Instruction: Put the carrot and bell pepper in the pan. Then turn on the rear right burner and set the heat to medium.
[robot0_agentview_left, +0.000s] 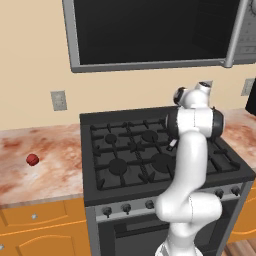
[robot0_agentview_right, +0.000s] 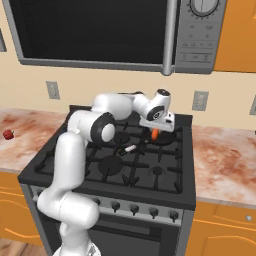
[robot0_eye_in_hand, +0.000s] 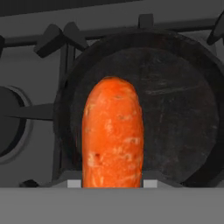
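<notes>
Marbled bench (robot0_agentview_left: 55, 165) far left of my end effector (robot0_agentview_right: 156, 133) carries the bell pepper (robot0_agentview_left: 32, 159). End effector pinches the carrot (robot0_eye_in_hand: 113, 138) directly above the pan (robot0_eye_in_hand: 175, 109); release, pepper and burner remain.

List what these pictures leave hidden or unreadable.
- Pan: the carrot covers part of its floor in the hand view; in the left base view the arm hides it.
- Jaws: only their tips show in the hand view.
- Stove knobs: markings too small in both base views.
- Bell pepper: too small for detail.
</notes>
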